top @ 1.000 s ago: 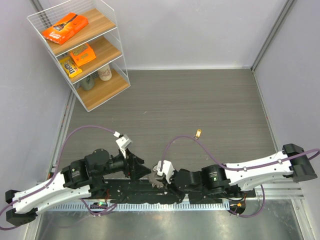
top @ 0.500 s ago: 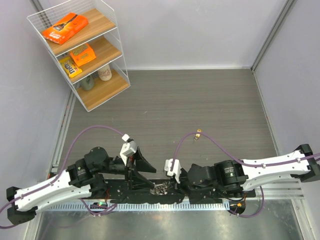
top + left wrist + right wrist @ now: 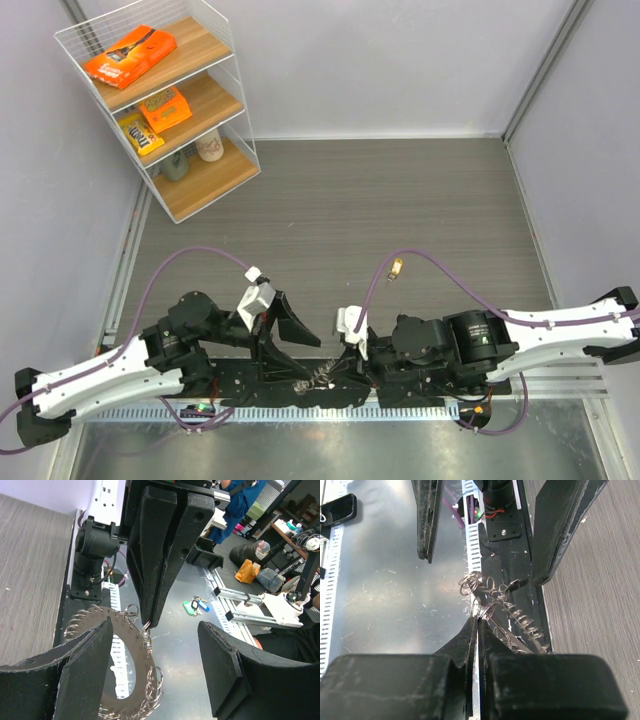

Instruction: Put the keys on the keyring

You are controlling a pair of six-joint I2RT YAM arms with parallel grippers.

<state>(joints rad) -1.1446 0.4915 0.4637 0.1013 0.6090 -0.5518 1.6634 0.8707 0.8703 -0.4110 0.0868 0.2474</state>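
The keyring (image 3: 316, 378) is a floppy loop of small silvery rings, hanging at the near edge between the arm bases. My right gripper (image 3: 336, 370) is shut on one of its rings; the pinch shows in the right wrist view (image 3: 477, 616) with the loop (image 3: 512, 612) trailing right. My left gripper (image 3: 285, 345) is open and empty. In the left wrist view its fingers (image 3: 85, 655) straddle the keyring (image 3: 137, 680) without touching it. A brass-yellow key (image 3: 397, 267) lies alone on the table beyond the right arm. The silvery dark-headed key is out of view.
A wire shelf rack (image 3: 160, 100) with snack packs and jars stands at the far left corner. Purple cables (image 3: 440, 270) loop over the table by the brass key. A metal rail (image 3: 300, 410) runs along the near edge.
My left gripper has stayed open. My right gripper has lifted the keyring higher. The right arm has risen.
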